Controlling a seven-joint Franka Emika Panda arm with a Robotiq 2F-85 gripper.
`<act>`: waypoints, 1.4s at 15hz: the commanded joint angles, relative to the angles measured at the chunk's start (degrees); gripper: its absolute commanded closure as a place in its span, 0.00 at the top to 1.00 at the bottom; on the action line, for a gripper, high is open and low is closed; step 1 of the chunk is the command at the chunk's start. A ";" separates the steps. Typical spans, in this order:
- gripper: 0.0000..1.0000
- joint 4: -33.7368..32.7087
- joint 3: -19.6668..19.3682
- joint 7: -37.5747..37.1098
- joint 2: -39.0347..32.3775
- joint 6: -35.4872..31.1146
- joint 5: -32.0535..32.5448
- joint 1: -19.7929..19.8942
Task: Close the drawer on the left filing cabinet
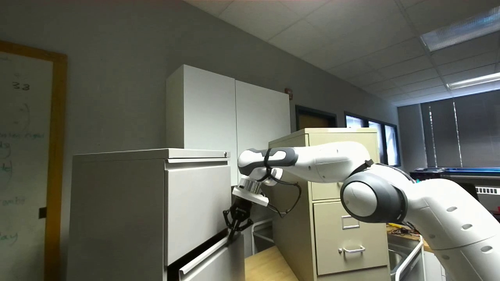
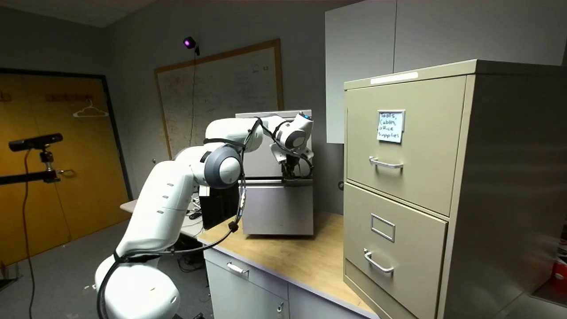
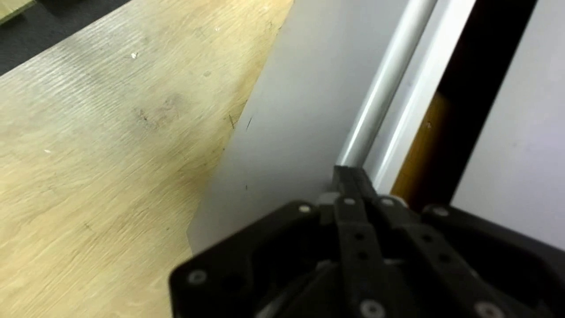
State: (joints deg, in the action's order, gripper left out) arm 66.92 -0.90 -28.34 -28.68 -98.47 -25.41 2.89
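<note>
The drawer (image 2: pixel 279 210) sits partly out of the cabinet (image 1: pixel 117 210), just below the upper front (image 1: pixel 199 207), with a dark gap (image 3: pixel 476 79) behind its top edge. My fingers (image 3: pixel 345 182) are clenched together, nothing visible between them, their tips at the rounded lip (image 3: pixel 387 84) near one end of the drawer. That off-centre spot worries me: a push from there could skew the drawer and make it bind before it seats. If the tips ride over the lip, they could drop into the gap and get pinched against the upper front. Too hard a shove might shift the cabinet, which seems to stand on the worktop (image 2: pixel 283 261). I can't tell whether the tips press the lip or stop just short; in the wrist view they cover that very spot. In an exterior view the arm (image 2: pixel 155 204) masks much of the upper front, and in an exterior view the frame cuts off the drawer (image 1: pixel 228 261) partway down. The gap is too dark to show contents, apart from a yellow strip (image 3: pixel 421 150).
</note>
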 commanded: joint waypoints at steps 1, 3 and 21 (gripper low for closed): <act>0.00 -13.36 0.30 -2.71 -6.01 4.96 1.18 0.09; 0.00 -18.37 0.63 -2.77 -8.80 6.31 0.47 0.83; 0.00 -33.31 0.00 -3.29 -18.46 12.85 0.04 1.93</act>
State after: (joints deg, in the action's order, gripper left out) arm 36.67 -0.60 -28.83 -45.96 -86.50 -25.32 4.38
